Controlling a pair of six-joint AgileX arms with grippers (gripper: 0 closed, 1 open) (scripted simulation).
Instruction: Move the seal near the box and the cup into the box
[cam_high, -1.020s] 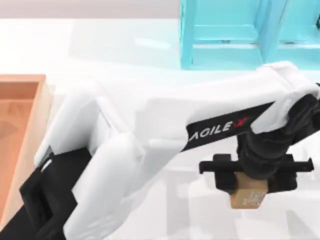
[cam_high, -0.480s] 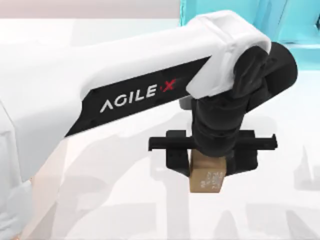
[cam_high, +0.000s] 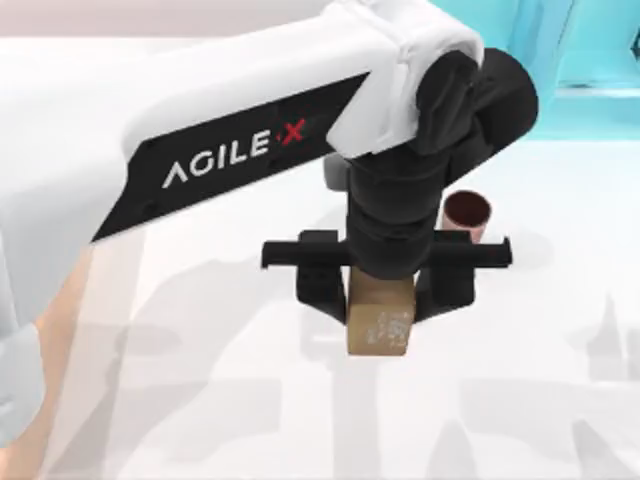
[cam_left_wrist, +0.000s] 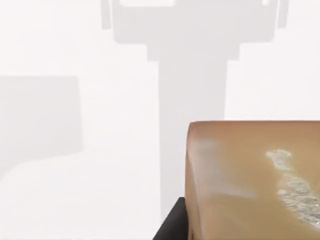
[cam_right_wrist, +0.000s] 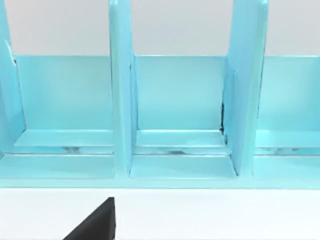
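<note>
The seal (cam_high: 380, 325), a tan wooden block with a whitish mark on its face, hangs above the table with my left gripper (cam_high: 381, 300) shut on it. Its black fingers (cam_high: 319, 288) press the block from both sides. In the left wrist view the seal (cam_left_wrist: 250, 180) looms close, whitish mark showing, over the white table. The cup (cam_high: 467, 212), a small copper-brown cylinder, stands on the table just behind and to the right of the gripper, partly hidden by it. A strip of the orange-brown box (cam_high: 55, 340) peeks out at the far left under my left arm.
The cyan shelf frame (cam_high: 590, 50) stands at the back right of the table, and its compartments (cam_right_wrist: 180, 100) face the right wrist camera. A dark corner of my right gripper (cam_right_wrist: 95, 222) shows low in that view. My left arm's white link spans the top view's left half.
My left gripper has carried the seal to the left across the table. The cup, hidden before, now shows behind the gripper.
</note>
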